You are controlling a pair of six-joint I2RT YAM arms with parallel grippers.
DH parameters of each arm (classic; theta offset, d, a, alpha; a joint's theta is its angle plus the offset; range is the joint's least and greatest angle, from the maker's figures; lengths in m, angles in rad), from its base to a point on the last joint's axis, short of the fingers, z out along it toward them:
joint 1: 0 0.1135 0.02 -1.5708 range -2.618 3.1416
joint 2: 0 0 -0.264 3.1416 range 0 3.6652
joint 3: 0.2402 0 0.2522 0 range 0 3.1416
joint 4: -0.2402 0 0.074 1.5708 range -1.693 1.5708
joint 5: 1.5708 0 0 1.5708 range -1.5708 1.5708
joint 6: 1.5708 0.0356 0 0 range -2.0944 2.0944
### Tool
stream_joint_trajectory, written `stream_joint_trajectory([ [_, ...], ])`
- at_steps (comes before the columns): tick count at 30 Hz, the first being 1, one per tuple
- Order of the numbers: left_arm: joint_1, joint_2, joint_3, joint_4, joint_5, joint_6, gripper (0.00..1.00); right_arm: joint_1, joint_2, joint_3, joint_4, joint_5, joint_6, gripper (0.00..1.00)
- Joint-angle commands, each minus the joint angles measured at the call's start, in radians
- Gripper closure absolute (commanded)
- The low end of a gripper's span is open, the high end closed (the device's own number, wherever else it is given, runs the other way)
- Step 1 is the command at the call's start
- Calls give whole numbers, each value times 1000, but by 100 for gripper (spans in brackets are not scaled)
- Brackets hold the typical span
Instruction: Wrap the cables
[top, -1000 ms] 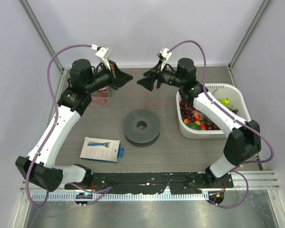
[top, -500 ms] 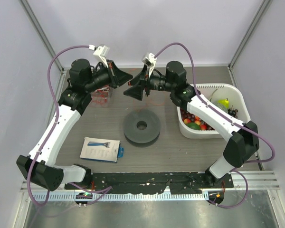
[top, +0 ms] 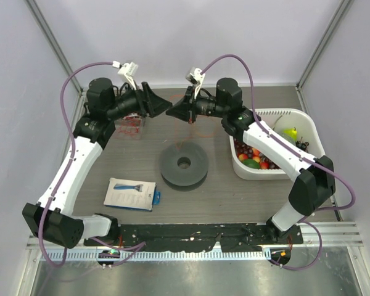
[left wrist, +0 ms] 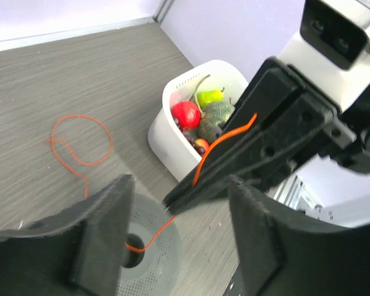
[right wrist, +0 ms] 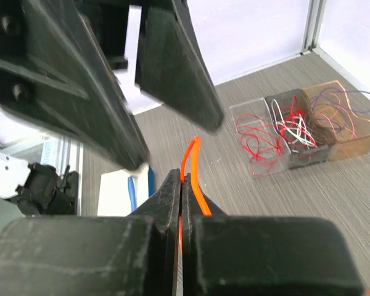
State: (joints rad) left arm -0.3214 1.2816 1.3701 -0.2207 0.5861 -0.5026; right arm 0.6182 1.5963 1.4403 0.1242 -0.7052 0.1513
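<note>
My right gripper [right wrist: 184, 177] is shut on a thin orange cable [right wrist: 195, 159], which loops up out of its jaws. In the left wrist view that cable [left wrist: 219, 143] runs along the right gripper's finger, hangs from its tip and curls in a loop [left wrist: 80, 140] on the table. My left gripper [left wrist: 180, 183] is open, its fingers [left wrist: 105, 228] standing on either side of the right gripper's tip without touching the cable. Seen from above, the two grippers [top: 166, 103] [top: 170, 113] meet tip to tip over the back of the table. More cables [right wrist: 277, 132], red, white and purple, lie in a clear box.
The clear cable box [top: 131, 123] stands at the back left. A grey disc with a centre hole [top: 184, 164] lies mid-table. A white bin [top: 280, 113] of toy fruit is at the right. A razor pack [top: 131, 193] lies front left.
The right gripper swung left to the left gripper and shut on the orange cable. The left gripper, shut before, has opened.
</note>
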Motion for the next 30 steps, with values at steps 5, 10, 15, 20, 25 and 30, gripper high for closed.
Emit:
stream_joint_trajectory([
  [5,206,-82,-57,113,409,-111,27,-72,-110,-49,-21,-200,-56,99],
  [10,203,-102,-160,481,458,-284,31,-51,-90,-20,-70,-280,-67,99],
  [15,183,-42,-109,489,494,-258,50,-21,-90,3,-205,-290,-147,99],
  [20,125,-28,-88,466,541,-217,59,-11,-91,9,-232,-289,-168,99],
  [25,75,-42,-85,309,528,-61,60,-3,-90,6,-233,-290,-170,99],
  [30,27,-36,-62,89,485,127,63,0,-88,9,-233,-292,-170,99],
])
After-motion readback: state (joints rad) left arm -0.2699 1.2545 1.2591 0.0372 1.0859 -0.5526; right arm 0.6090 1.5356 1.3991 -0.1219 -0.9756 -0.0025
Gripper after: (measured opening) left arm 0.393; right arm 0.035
